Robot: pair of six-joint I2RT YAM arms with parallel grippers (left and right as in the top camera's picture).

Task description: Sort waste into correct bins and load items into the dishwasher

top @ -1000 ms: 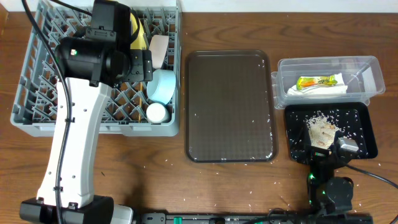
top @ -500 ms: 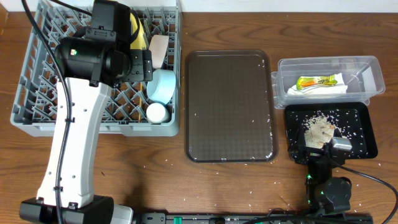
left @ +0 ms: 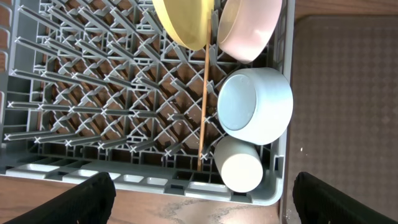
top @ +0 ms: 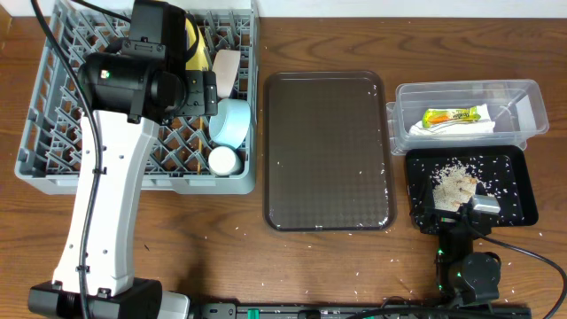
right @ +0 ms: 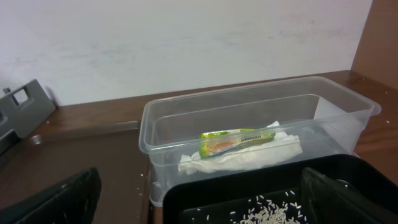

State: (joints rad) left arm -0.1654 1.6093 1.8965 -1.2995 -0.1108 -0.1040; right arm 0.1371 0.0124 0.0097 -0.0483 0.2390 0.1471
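The grey dish rack [top: 53, 97] holds the yellow plate [top: 197, 49], white bowl [top: 228, 71], light blue bowl [top: 232, 121] and white cup [top: 223, 160]. The left wrist view shows the plate [left: 186, 22], both bowls [left: 249, 25] [left: 255, 106], the cup [left: 239, 165] and a chopstick [left: 203, 106]. My left gripper [left: 202, 208] [top: 205, 93] hovers open and empty above them. The clear tub [right: 149, 124] [top: 523, 89] holds the wrapper [right: 233, 140] and napkin [right: 249, 158]. The black tray [top: 523, 208] holds rice [top: 454, 182]. My right gripper [right: 202, 208] [top: 452, 211] is open at its front edge.
The dark brown serving tray [top: 328, 151] lies between the rack and the bins, with stray rice grains on it. More grains are scattered on the wooden table in front of it. The left arm reaches over the rack from the front.
The right gripper has shifted slightly to the left at the black tray's front edge. The rice pile shows more plainly. The left arm has not moved.
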